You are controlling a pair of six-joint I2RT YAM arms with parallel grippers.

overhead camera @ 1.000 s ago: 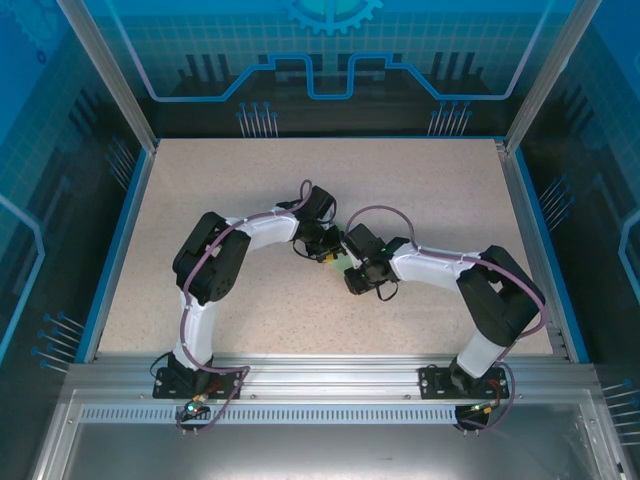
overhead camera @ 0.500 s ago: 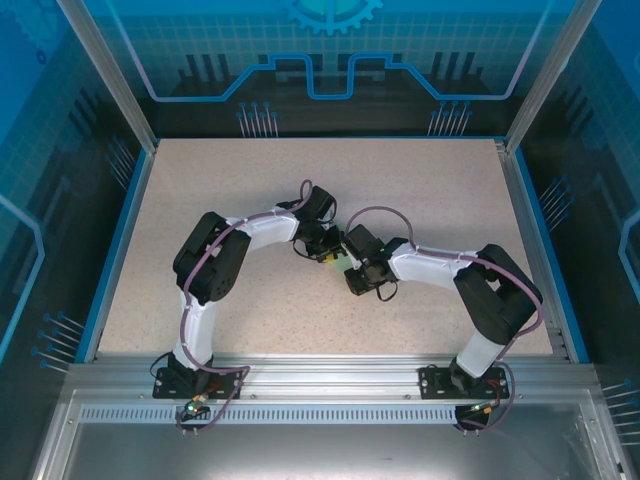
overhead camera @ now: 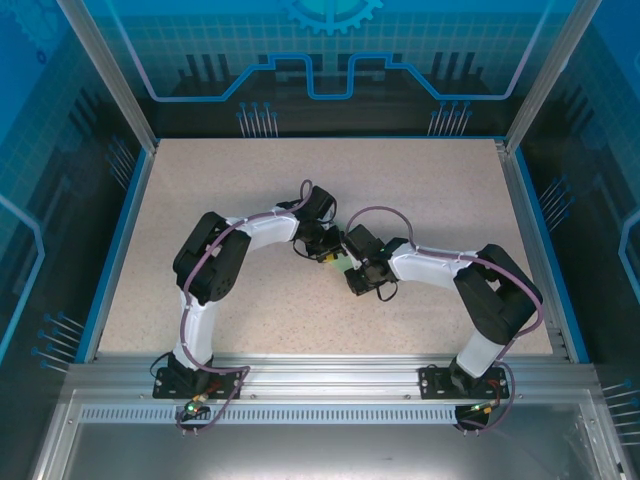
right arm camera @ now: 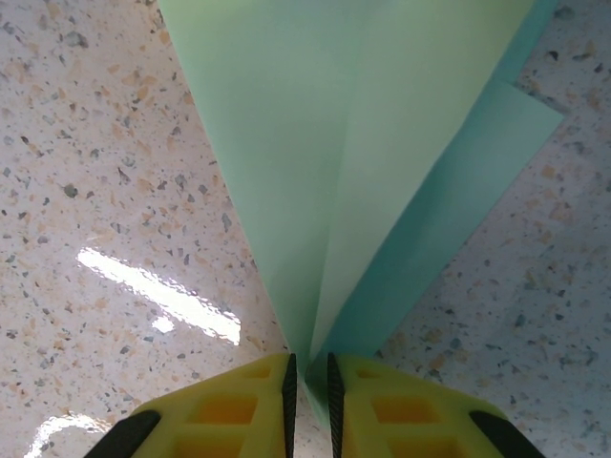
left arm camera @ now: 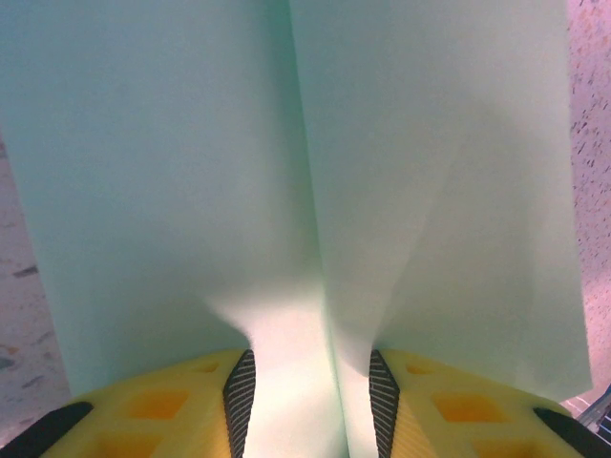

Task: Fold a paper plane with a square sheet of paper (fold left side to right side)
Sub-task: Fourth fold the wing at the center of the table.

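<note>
The pale mint-green paper plane (right arm camera: 315, 114) lies on the speckled table, folded to a narrow point, with a darker underlayer (right arm camera: 477, 162) sticking out to the right. My right gripper (right arm camera: 309, 367) is shut on that point, its pads a thin slit apart. In the left wrist view the paper (left arm camera: 172, 153) spreads flat with an overlapping edge running down its middle. My left gripper (left arm camera: 310, 377) stands over it with the jaws apart, the edge passing between them. From above, a sliver of green (overhead camera: 342, 262) shows where the left gripper (overhead camera: 326, 254) and right gripper (overhead camera: 350, 270) meet.
The beige speckled tabletop (overhead camera: 420, 190) has a blue rim (overhead camera: 118, 250) and glass walls around it. Both arms bend inward toward the table's middle. An aluminium rail (overhead camera: 330, 375) runs along the near edge.
The right gripper's jaws have drawn closer together on the paper's point. Both arms have stayed almost in place.
</note>
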